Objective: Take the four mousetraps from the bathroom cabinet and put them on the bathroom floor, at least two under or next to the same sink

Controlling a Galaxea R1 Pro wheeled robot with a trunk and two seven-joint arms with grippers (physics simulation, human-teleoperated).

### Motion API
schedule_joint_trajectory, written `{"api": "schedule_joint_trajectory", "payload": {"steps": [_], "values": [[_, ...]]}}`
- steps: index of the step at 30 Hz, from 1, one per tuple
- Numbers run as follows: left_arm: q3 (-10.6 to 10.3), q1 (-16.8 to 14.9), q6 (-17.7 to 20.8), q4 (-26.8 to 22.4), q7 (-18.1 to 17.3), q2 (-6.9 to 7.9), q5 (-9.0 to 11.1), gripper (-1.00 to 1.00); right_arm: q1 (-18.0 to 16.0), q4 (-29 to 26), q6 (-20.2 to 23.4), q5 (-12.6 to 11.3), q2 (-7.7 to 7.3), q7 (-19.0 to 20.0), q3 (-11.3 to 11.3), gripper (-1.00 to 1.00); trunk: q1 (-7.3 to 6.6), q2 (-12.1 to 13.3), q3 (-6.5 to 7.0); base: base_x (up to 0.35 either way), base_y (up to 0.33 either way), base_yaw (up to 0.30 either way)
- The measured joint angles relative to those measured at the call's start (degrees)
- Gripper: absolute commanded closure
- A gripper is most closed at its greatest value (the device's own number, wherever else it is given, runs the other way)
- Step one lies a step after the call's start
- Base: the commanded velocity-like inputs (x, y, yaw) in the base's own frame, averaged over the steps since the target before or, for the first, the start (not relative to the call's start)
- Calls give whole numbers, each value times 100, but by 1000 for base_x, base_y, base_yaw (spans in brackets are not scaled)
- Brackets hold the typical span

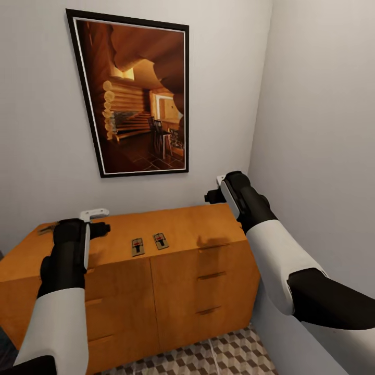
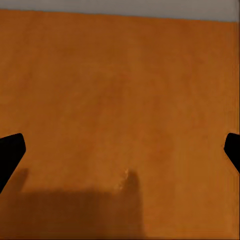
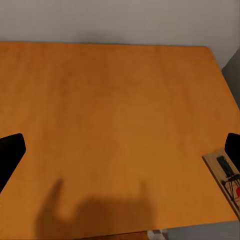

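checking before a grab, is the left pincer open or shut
Open: the left pincer shows its fingertips at opposite frame edges, bare cabinet top between.

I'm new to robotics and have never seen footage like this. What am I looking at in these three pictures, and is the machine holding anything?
It is a simulated two-armed robot, seen through its own cameras. The large picture comes from a camera on its head, looking down over both arms: the left gripper and the right gripper hang above an orange-brown cabinet below a framed picture. The other two pictures come from cameras near each gripper, looking along its two fingers, whose dark tips show at the edges. Two mousetraps lie side by side on the cabinet top, and a dark thing at its far left corner may be another. The right wrist camera catches one mousetrap at the edge of its picture. Both grippers are open and hold nothing. Patterned floor shows below.
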Motion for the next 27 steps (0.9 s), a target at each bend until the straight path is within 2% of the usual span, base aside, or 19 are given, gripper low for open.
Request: {"api": "schedule_joint_trajectory", "payload": {"steps": [4,9,22,23,27], "values": [[-1,0,0,5,0,-131,-184,-100,0,76,0,6,0,-16,0,-100,0,0,0,0,0,1],[-1,0,1,3,0,-189,-306,-100,0,167,0,28,0,-36,-7,-100,0,0,0,0,0,0],[5,0,1,7,-2,-229,-359,-100,-2,247,-1,64,0,-3,-29,-100,0,0,0,0,0,0],[4,0,1,7,-2,-231,-356,-100,-3,247,-1,58,-23,1,-30,-100,0,0,0,0,0,0],[1,0,1,7,-4,-252,-348,-100,-5,248,-1,43,-356,18,-26,-100,0,0,0,0,0,0]]}}
